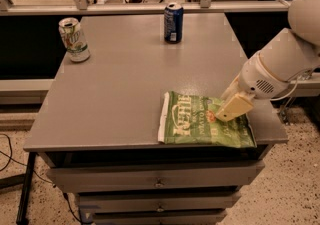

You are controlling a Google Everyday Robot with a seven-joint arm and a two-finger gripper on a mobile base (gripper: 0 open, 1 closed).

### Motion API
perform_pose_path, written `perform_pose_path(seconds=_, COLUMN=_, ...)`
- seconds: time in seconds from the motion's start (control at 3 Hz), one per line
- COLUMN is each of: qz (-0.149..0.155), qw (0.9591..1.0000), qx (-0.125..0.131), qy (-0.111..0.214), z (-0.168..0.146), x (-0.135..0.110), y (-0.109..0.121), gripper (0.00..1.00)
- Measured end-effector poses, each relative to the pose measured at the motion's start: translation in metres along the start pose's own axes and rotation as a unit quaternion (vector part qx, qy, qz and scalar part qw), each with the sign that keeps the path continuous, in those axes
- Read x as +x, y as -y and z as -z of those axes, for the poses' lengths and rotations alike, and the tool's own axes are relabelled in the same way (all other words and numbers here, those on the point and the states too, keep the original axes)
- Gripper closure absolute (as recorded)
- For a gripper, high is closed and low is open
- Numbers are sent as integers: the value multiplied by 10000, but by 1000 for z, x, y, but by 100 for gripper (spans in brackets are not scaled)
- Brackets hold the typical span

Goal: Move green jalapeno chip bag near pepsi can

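The green jalapeno chip bag (197, 121) lies at the table's front right corner, white end seam to the left. The dark blue pepsi can (173, 23) stands upright at the far middle of the table, well away from the bag. My gripper (226, 111) comes in from the right on a white arm and sits low over the bag's right part, by the red-orange emblem. Its cream-coloured finger (234, 107) covers part of the bag.
A white-and-green soda can (74, 39) stands at the far left of the grey table (120, 84). The table has drawers below its front edge. A railing and glass partition run behind the table. Cables hang at the right by the arm.
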State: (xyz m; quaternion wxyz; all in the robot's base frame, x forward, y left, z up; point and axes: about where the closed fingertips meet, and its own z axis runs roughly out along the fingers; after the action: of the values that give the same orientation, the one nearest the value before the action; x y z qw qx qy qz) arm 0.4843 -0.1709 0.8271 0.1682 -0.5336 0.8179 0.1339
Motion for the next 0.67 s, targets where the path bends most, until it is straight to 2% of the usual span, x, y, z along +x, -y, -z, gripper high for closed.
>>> perform_pose_path(seconds=0.33, qz=-1, qw=10000, qx=80, qy=44, z=7, x=-4, y=4, gripper=88)
perform_pose_path(seconds=0.67, qz=121, qw=9990, qx=385, qy=211, z=37, x=-28, y=14, gripper=100)
